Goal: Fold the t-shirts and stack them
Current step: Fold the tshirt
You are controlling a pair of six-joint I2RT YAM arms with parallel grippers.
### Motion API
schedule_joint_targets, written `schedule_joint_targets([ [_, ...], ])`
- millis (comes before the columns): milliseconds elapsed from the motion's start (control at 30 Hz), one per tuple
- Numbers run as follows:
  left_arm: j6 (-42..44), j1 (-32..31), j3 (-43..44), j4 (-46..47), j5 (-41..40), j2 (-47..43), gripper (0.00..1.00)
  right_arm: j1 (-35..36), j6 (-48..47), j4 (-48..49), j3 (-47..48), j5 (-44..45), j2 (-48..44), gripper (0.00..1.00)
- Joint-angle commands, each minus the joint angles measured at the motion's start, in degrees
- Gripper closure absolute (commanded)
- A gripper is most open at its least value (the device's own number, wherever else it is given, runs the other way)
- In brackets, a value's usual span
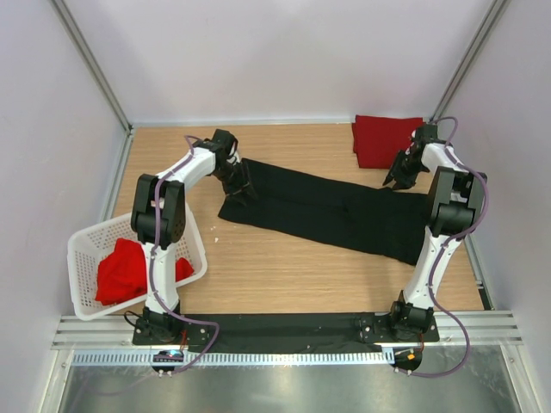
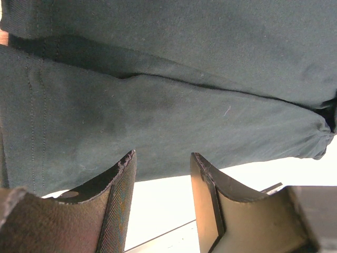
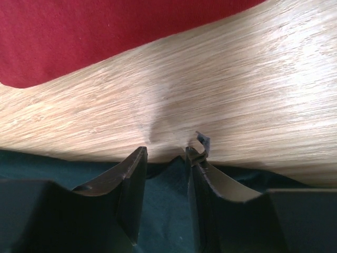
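A black t-shirt (image 1: 327,211) lies stretched in a long band across the wooden table. My left gripper (image 1: 238,188) is at its left end. In the left wrist view that gripper (image 2: 160,155) stands open, nothing between its fingers, the black cloth (image 2: 158,105) just beyond the tips. My right gripper (image 1: 398,179) is at the shirt's far right edge. There the right gripper (image 3: 166,151) is open and astride the hem, with a small peak of black cloth (image 3: 163,200) between the jaws. A folded red t-shirt (image 1: 386,140) (image 3: 105,31) lies at the back right.
A white lattice basket (image 1: 83,256) stands at the near left beside the left arm's base, with a crumpled red t-shirt (image 1: 125,271) inside. Bare wood (image 1: 284,275) lies in front of the black shirt. Walls close in the table on three sides.
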Motion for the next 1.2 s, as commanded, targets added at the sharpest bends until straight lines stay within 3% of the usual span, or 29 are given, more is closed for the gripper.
schedule_joint_targets([
  [0, 0.66, 0.34, 1.19, -0.87, 0.98, -1.19, 0.53, 0.01, -0.51, -0.59, 1.65, -1.19, 1.28, 0.59],
  [67, 0.66, 0.34, 1.28, -0.78, 0.99, -1.19, 0.53, 0.10, -0.16, -1.03, 2.52, -1.02, 1.72, 0.62],
  [133, 0.57, 0.43, 1.28, -0.78, 1.07, -1.28, 0.53, 0.10, -0.07, -1.90, 3.58, -0.67, 1.81, 0.72],
  [167, 0.57, 0.43, 1.28, -0.87, 1.07, -1.19, 0.53, 0.19, 0.02, -2.00, 3.84, -0.40, 1.46, 0.83],
  [367, 0.57, 0.43, 1.19, -0.61, 1.16, -1.37, 0.53, 0.28, 1.95, -3.58, 4.03, 4.95, -2.84, 0.99],
  [733, 0.39, 0.60, 0.84, -0.43, 1.16, -1.72, 0.54, 1.42, 7.40, -9.99, -2.29, 8.83, -13.83, 0.99],
  [1000, 0.22, 0.52, 1.02, -0.35, 1.51, -1.63, 0.55, 2.03, 7.23, -7.89, -8.37, 9.53, -17.44, 0.99],
  [1167, -0.05, 0.52, 0.67, -0.08, 1.95, -1.63, 0.55, 2.12, 5.56, -5.60, -4.33, 9.00, -12.09, 0.68],
])
